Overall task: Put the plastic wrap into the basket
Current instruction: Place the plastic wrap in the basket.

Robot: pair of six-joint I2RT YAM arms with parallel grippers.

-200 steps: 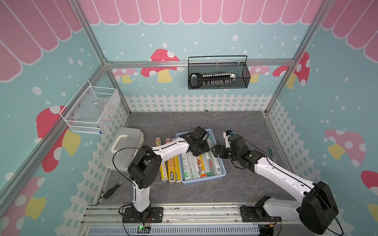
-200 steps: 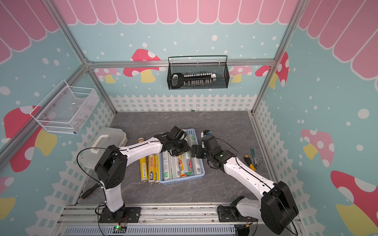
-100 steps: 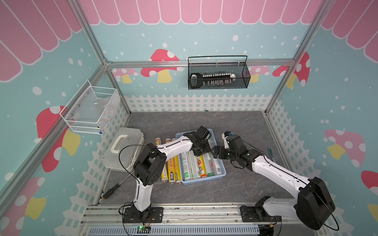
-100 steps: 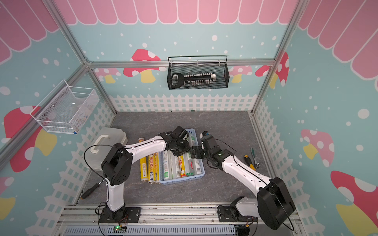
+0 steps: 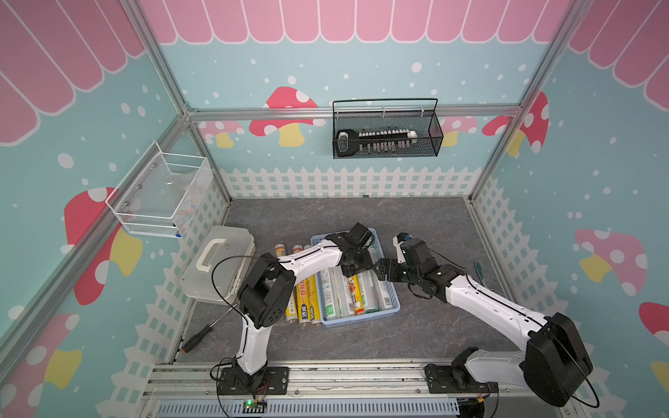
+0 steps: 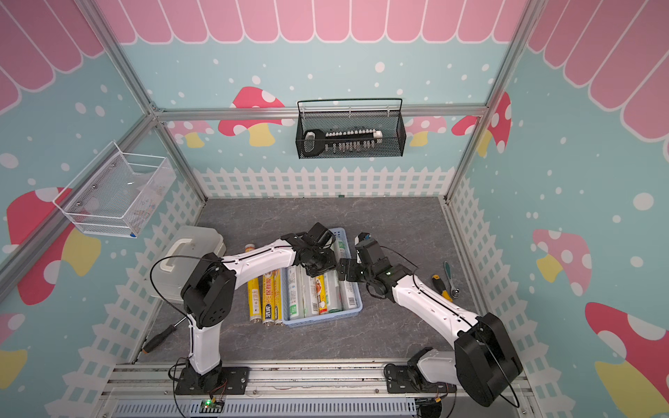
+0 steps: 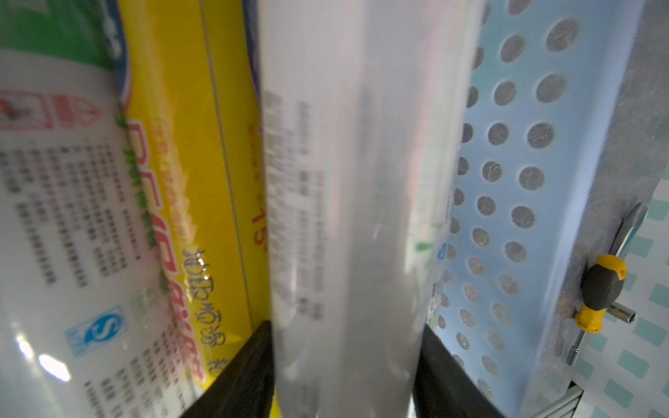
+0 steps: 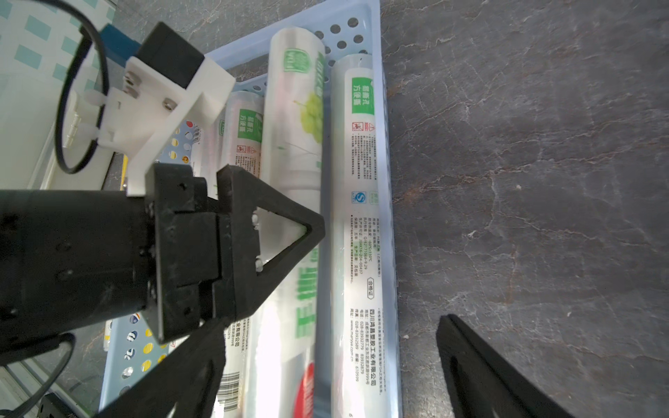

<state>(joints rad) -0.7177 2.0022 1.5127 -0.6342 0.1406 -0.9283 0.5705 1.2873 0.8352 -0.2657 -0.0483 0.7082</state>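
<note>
The light blue perforated basket (image 5: 362, 320) (image 6: 322, 320) sits mid-table with several plastic wrap rolls (image 5: 327, 293) lying lengthwise in it. Three yellow rolls (image 5: 306, 300) (image 6: 269, 300) lie on the table along its left side. My left gripper (image 5: 356, 269) (image 7: 345, 362) is low inside the basket, half open around a clear roll (image 7: 344, 217) that fills the gap between its fingers, next to the basket's wall (image 7: 506, 181). My right gripper (image 5: 380, 269) (image 8: 333, 380) stands open and holds nothing, hovering above the basket's right rim (image 8: 391, 181).
A clear lidded box (image 5: 217, 264) stands at the left fence, with a black-handled screwdriver (image 5: 197, 338) in front of it. A yellow-black driver (image 6: 441, 286) and a green-handled wrench (image 6: 449, 275) lie at the right. A black wire basket (image 5: 385, 137) and a white one (image 5: 159, 195) hang on the walls.
My left gripper has come down over the basket with the clear roll between its fingers. The right arm has hardly moved.
</note>
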